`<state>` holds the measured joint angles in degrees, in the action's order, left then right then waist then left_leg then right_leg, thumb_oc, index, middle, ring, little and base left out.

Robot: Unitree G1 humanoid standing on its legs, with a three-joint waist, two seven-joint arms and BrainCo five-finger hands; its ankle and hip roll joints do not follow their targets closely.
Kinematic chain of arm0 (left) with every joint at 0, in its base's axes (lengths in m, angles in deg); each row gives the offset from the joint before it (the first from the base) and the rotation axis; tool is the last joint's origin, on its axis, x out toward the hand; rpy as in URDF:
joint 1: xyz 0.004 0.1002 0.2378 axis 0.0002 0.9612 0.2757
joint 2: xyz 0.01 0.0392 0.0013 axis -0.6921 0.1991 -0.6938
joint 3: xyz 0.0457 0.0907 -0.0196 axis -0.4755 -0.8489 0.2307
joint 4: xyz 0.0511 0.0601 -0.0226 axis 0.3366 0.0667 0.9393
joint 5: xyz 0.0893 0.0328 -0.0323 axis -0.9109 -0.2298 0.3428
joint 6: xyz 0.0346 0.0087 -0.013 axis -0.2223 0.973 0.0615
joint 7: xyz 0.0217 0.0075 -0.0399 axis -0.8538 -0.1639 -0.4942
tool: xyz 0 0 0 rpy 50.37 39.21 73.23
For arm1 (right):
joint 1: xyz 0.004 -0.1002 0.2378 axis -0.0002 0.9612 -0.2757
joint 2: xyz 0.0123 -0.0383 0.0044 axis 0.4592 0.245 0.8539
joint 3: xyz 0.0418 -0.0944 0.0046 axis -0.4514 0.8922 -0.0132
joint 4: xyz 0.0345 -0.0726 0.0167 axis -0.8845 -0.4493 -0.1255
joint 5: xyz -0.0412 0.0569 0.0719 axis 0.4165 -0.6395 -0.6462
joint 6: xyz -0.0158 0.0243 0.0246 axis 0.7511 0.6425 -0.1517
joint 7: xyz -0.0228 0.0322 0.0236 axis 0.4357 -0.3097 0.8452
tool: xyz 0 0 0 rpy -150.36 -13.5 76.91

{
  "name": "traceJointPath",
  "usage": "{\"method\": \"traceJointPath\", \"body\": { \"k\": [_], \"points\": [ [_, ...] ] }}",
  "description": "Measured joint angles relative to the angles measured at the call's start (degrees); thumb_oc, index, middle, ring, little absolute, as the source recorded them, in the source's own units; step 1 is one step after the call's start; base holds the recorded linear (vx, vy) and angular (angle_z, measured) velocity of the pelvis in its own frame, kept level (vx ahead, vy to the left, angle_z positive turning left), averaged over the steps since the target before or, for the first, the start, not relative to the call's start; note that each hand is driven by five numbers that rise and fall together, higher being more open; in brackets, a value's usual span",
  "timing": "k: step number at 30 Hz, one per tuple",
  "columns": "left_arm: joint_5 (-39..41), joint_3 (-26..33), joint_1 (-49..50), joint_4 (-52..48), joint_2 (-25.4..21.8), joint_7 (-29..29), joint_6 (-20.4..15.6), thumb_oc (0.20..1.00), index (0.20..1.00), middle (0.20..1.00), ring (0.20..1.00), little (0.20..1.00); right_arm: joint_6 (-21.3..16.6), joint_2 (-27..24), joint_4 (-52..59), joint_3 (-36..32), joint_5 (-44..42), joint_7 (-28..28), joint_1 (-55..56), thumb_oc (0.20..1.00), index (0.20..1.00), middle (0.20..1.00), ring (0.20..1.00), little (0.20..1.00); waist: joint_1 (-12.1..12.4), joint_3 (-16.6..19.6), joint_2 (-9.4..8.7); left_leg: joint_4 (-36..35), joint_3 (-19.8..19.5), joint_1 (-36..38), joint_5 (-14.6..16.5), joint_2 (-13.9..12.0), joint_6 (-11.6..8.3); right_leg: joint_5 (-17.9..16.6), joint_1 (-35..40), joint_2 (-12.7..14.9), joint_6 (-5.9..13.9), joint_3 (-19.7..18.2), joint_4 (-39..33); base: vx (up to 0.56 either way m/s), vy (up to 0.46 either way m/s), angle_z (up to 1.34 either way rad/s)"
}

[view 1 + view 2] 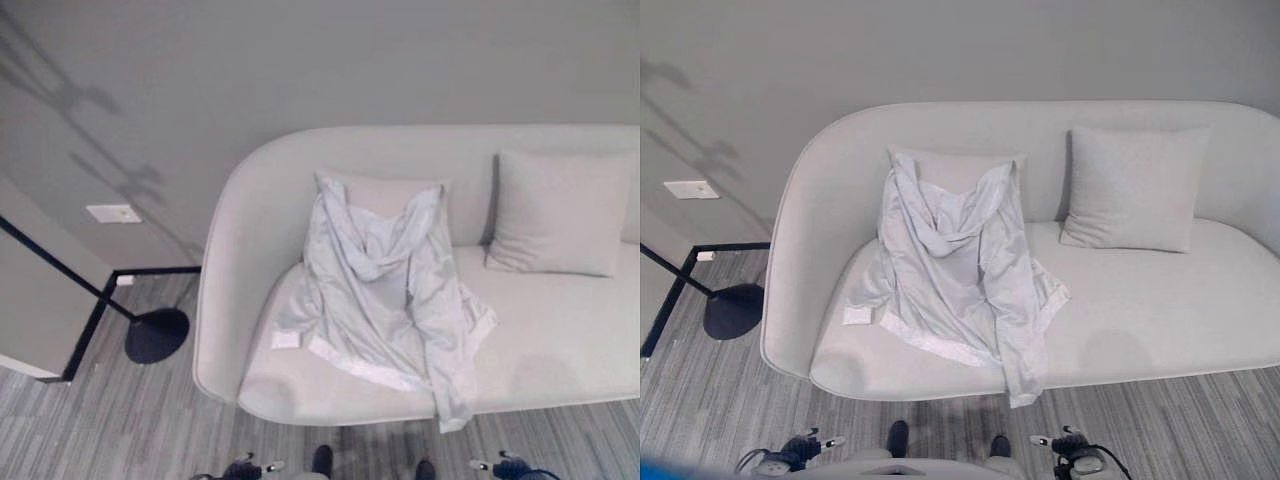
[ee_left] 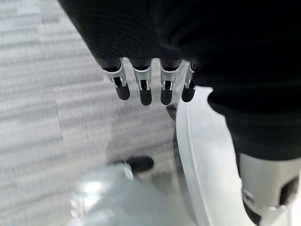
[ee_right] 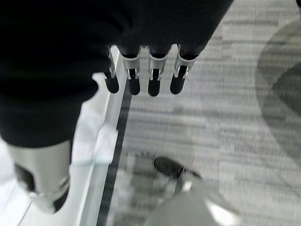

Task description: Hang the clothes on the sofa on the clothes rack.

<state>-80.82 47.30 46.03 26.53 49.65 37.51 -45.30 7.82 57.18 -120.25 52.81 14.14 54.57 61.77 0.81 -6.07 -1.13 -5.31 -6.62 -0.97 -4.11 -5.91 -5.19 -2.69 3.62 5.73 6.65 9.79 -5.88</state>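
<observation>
A pale blue-grey garment (image 1: 385, 290) lies spread over the left part of a light grey sofa (image 1: 560, 340). Its top leans on a cushion (image 1: 385, 190) and one sleeve hangs over the front edge. The clothes rack stands left of the sofa, a thin black pole (image 1: 60, 265) slanting down to a round black base (image 1: 157, 335). My left hand (image 2: 143, 89) hangs low beside me over the floor with straight fingers and holds nothing. My right hand (image 3: 153, 80) hangs the same way on the other side, open. Both hands are well short of the sofa.
A second grey cushion (image 1: 560, 210) leans on the sofa back at the right. A black floor frame (image 1: 100, 300) and a beige panel (image 1: 30, 300) stand at the far left by the rack. Grey striped carpet (image 1: 120, 420) lies before the sofa.
</observation>
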Motion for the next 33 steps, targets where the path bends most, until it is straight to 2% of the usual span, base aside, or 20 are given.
{"method": "traceJointPath", "body": {
  "k": [4, 10, 11, 12, 13, 14, 16, 17, 18, 19, 20, 22, 23, 26, 27, 28, 29, 30, 31, 33],
  "points": [
    [0.0, 0.0, -0.1, 0.1, 0.4, -0.1, 0.1, 1.000, 1.000, 1.000, 1.000, 1.000, -0.2, -0.9, 0.0, -0.2, -0.1, 0.0, 0.4, 1.000, 1.000, 1.000, 1.000, 1.000, -0.7, -0.4, 0.86, -0.3, -1.5, 0.0, 0.3, -3.1, -2.20, 1.0, 0.8, -3.4, -1.75, 1.2, -0.2, 0.04, -0.193, 0.13],
    [0.2, 0.1, 2.0, 0.1, 2.5, -0.3, 0.2, 1.000, 1.000, 1.000, 1.000, 1.000, -0.2, -2.2, 1.2, 0.0, -0.1, 0.0, 2.3, 1.000, 1.000, 1.000, 1.000, 1.000, -0.4, -0.1, 6.36, 0.2, -4.2, -1.4, 0.1, -6.8, -2.03, 1.9, 0.7, -7.7, -4.68, 3.1, -0.2, -0.01, -0.185, 0.17],
    [0.3, 0.2, 2.6, 0.1, 2.8, -0.4, 0.1, 1.000, 1.000, 1.000, 1.000, 1.000, -0.3, -2.8, 1.2, 0.1, -0.2, 0.0, 2.2, 1.000, 1.000, 1.000, 1.000, 1.000, -0.2, -0.3, 6.93, 2.0, -4.7, -2.5, -0.9, -6.8, -2.98, 2.0, 0.6, -8.3, -4.91, 3.1, -0.2, -0.08, -0.139, 0.21],
    [0.6, 0.3, 2.0, -0.4, 2.7, -0.5, 0.1, 1.000, 1.000, 1.000, 1.000, 1.000, -0.5, -3.0, 1.2, 0.1, -0.5, 0.1, 1.9, 1.000, 1.000, 1.000, 1.000, 1.000, -0.1, -0.9, 6.63, 4.0, -5.6, -4.1, -2.4, -6.1, -5.31, 2.1, 0.3, -8.1, -5.09, 3.1, -0.2, -0.04, -0.034, 0.45],
    [2.5, 0.8, -1.1, -0.3, 2.6, -0.6, -0.1, 1.000, 1.000, 1.000, 1.000, 1.000, -1.3, -3.2, 1.2, 0.1, -0.5, 0.2, 0.6, 1.000, 1.000, 1.000, 1.000, 1.000, 0.5, -2.9, 4.72, 5.9, -6.0, -7.4, -7.7, -3.9, -6.53, 2.0, -0.6, -6.3, -6.43, 3.7, -0.2, 0.03, 0.066, 0.53],
    [2.5, 0.6, -2.1, -0.4, 2.7, -0.5, -0.2, 1.000, 1.000, 1.000, 1.000, 1.000, -1.5, -3.3, 1.1, 0.2, -0.6, 0.2, 0.1, 1.000, 1.000, 1.000, 1.000, 1.000, 0.9, -4.4, 2.28, 6.0, -4.4, -7.6, -9.5, -2.5, -5.80, 1.6, -0.7, -4.8, -7.43, 5.0, -0.2, 0.09, 0.194, 0.80],
    [2.5, -0.3, -3.2, -0.8, 2.8, -0.5, -0.7, 1.000, 1.000, 1.000, 1.000, 1.000, -1.4, -4.0, -1.0, -0.9, -1.0, 0.7, -0.8, 1.000, 1.000, 1.000, 1.000, 1.000, 0.7, -5.5, 2.79, 1.7, 2.0, -9.4, -7.4, 3.0, -6.55, 2.0, -1.5, -3.2, -7.22, 7.2, -0.2, 0.22, 0.332, 0.72],
    [2.5, -0.4, -4.4, 0.8, 2.6, -0.5, -0.9, 1.000, 1.000, 1.000, 1.000, 1.000, -1.3, -3.7, -2.5, -1.4, -1.0, 1.3, -3.3, 1.000, 1.000, 1.000, 1.000, 1.000, 1.6, -5.7, 3.80, -0.5, 2.6, -11.5, -6.4, 6.4, -4.18, 1.5, -3.2, -2.7, -5.61, 5.5, -0.2, 0.34, 0.433, -0.22],
    [2.4, 0.1, -1.7, 2.2, 2.7, -0.4, -0.4, 1.000, 1.000, 1.000, 1.000, 1.000, -2.0, -3.1, -0.8, -1.5, -1.0, 1.4, -3.4, 1.000, 1.000, 1.000, 1.000, 1.000, 0.9, -5.8, 4.20, -0.1, 2.7, -8.8, -4.0, 6.2, -0.08, 1.7, -1.2, -2.8, -4.94, 4.7, -0.2, 0.29, 0.489, -0.58],
    [2.4, 0.1, -2.0, 3.1, 2.6, -0.4, -0.5, 1.000, 1.000, 1.000, 1.000, 1.000, -2.1, -2.5, 0.5, -1.4, -1.0, 1.4, -1.7, 1.000, 1.000, 1.000, 1.000, 1.000, 0.4, -5.6, 3.37, 2.2, 3.8, -7.9, -3.9, 8.3, 2.32, 2.7, -0.2, -0.7, -3.69, 4.3, 0.0, 0.23, 0.511, -1.05],
    [2.4, 1.2, -1.8, 2.9, 2.5, -0.4, -0.6, 1.000, 1.000, 1.000, 1.000, 1.000, -1.8, -1.3, 1.9, -1.4, -1.0, 1.5, -1.3, 1.000, 1.000, 1.000, 1.000, 1.000, 0.7, -5.2, 3.35, 3.8, 7.8, -7.9, -0.4, 10.5, 8.38, 5.9, -3.1, 2.5, -3.76, 0.4, 6.6, 0.12, 0.466, -0.72],
    [2.4, 0.6, -2.8, 2.4, 1.4, -0.4, -0.6, 1.000, 1.000, 1.000, 1.000, 1.000, -1.4, 0.2, 3.5, -0.1, -1.0, 1.2, -1.0, 1.000, 1.000, 1.000, 1.000, 1.000, -0.6, -5.3, 3.64, 3.2, 8.3, -7.2, -0.3, 11.5, 10.84, 6.5, -8.4, 3.7, -3.73, -1.3, 17.0, 0.05, 0.315, -0.47],
    [2.4, -0.1, -3.5, 1.9, 0.5, -0.4, -0.7, 1.000, 1.000, 1.000, 1.000, 1.000, -1.4, 0.9, 4.5, -0.1, -1.0, 1.2, -0.6, 1.000, 1.000, 1.000, 1.000, 1.000, -0.8, -5.5, 3.93, 2.2, 7.8, -6.2, -0.8, 11.7, 11.77, 7.9, -11.8, 4.0, -2.05, -3.2, 24.7, -0.02, 0.164, -0.01],
    [2.4, -2.3, -5.0, 0.0, -1.4, -0.7, -1.3, 1.000, 1.000, 1.000, 1.000, 1.000, -1.4, 0.9, 5.5, 0.0, -1.0, 1.4, -0.4, 1.000, 1.000, 1.000, 1.000, 1.000, -0.6, -5.6, 4.20, 2.1, 7.9, -5.5, -0.1, 12.4, 10.02, 8.4, -18.3, 3.2, -0.82, -5.6, 35.0, 0.03, 0.076, 0.14],
    [2.4, -3.4, -7.0, 0.1, -2.0, -0.8, -1.2, 1.000, 1.000, 1.000, 1.000, 1.000, -1.4, 1.2, 5.2, 0.3, -1.0, 1.6, -2.1, 1.000, 1.000, 1.000, 1.000, 1.000, -0.2, -8.0, 2.74, 9.1, 6.1, -8.2, 2.1, 12.9, -3.32, 6.3, -19.5, 2.3, -2.92, -6.4, 33.9, 0.09, 0.008, 0.37],
    [2.4, -4.2, -7.6, -0.4, -4.3, -0.5, -1.6, 1.000, 1.000, 1.000, 1.000, 1.000, -1.5, 3.0, 4.2, 0.0, -1.0, 1.5, -3.3, 1.000, 1.000, 1.000, 1.000, 1.000, -0.2, -9.1, -2.48, 21.7, 4.2, -13.4, 4.7, 16.9, 5.79, 0.3, -19.6, 8.2, -2.40, -7.3, 32.3, 0.11, -0.038, 0.32],
    [2.5, -4.0, -6.3, -1.0, -5.2, -0.6, -1.5, 1.000, 1.000, 1.000, 1.000, 1.000, -1.5, 3.3, 3.8, -0.2, -1.0, 1.4, -3.6, 1.000, 1.000, 1.000, 1.000, 1.000, 0.7, -8.8, -2.52, 23.4, 3.9, -14.1, 6.3, 12.9, 7.78, 0.4, -19.0, 8.7, 2.10, -9.3, 28.8, 0.07, -0.087, -0.21],
    [2.5, -2.5, -5.7, -0.4, -5.1, -1.1, -1.0, 1.000, 1.000, 1.000, 1.000, 1.000, -1.5, 3.0, 3.4, -0.3, -1.1, 1.5, -4.9, 1.000, 1.000, 1.000, 1.000, 1.000, 2.5, -8.9, -2.05, 18.9, 2.6, -11.5, 9.1, 11.5, 9.04, 1.3, -19.1, 8.1, 4.20, -9.8, 26.4, 0.11, -0.146, -0.55],
    [2.4, -1.8, -5.6, 0.3, -5.2, -1.4, -0.6, 1.000, 1.000, 1.000, 1.000, 1.000, -1.5, 2.7, 4.3, -0.4, -1.1, 1.6, -5.3, 1.000, 1.000, 1.000, 1.000, 1.000, 2.7, -8.9, -1.60, 16.8, 2.9, -10.3, 7.8, 11.4, 8.45, 1.4, -19.4, 7.3, 3.63, -9.1, 23.4, 0.17, -0.208, -0.54],
    [2.3, -1.7, -5.3, 1.3, -4.4, -1.6, -0.6, 1.000, 1.000, 1.000, 1.000, 1.000, -2.2, 0.9, 5.7, -1.0, -1.1, 1.7, -5.9, 1.000, 1.000, 1.000, 1.000, 1.000, 2.3, -8.8, -0.42, 8.7, 2.8, -6.4, 4.8, 12.4, 7.93, -0.1, -16.7, 4.9, 3.88, -3.8, 6.6, 0.14, -0.150, -0.15]
  ]
}}
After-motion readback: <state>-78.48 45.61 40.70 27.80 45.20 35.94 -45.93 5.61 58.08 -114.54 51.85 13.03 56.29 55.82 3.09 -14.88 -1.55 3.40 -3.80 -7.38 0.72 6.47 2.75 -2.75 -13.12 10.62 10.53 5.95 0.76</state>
